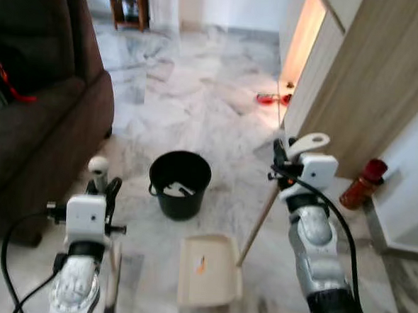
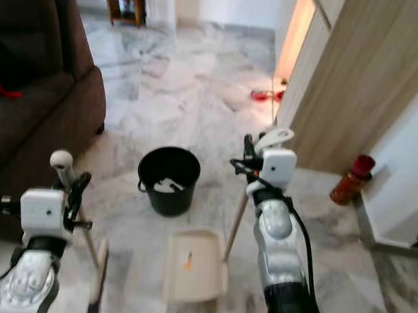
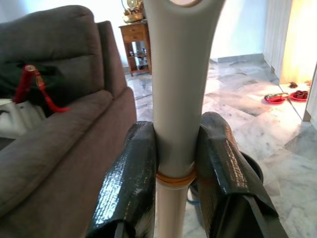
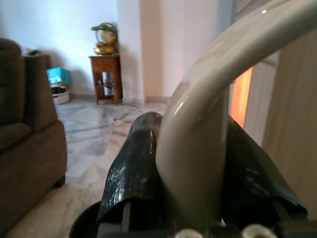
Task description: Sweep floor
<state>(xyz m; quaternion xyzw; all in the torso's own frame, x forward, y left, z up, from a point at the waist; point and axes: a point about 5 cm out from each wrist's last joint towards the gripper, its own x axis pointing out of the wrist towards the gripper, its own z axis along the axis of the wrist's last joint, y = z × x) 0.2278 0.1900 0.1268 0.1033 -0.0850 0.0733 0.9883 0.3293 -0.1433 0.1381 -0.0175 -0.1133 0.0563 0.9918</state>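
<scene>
Standing near, on the marble floor [image 1: 198,99]: cream dustpan [image 1: 208,268], its long handle [image 1: 258,223] pinched between right gripper [image 1: 282,161] fingers. Gripping the broom handle [image 3: 178,99] to the left, left gripper [image 3: 174,173] fingers pressed on both sides. Risking, probably, a tipped dustpan spilling its orange scrap [image 1: 201,264], or a swing knocking the black bucket [image 1: 179,184] just beyond, holding pale litter.

Both head cameras look forward and down at the marble floor [image 1: 219,107], sharing the black bucket [image 1: 179,184] and sofa [image 1: 34,110], while each wrist camera sits close behind its pincer, facing level across the room toward the sofa.
</scene>
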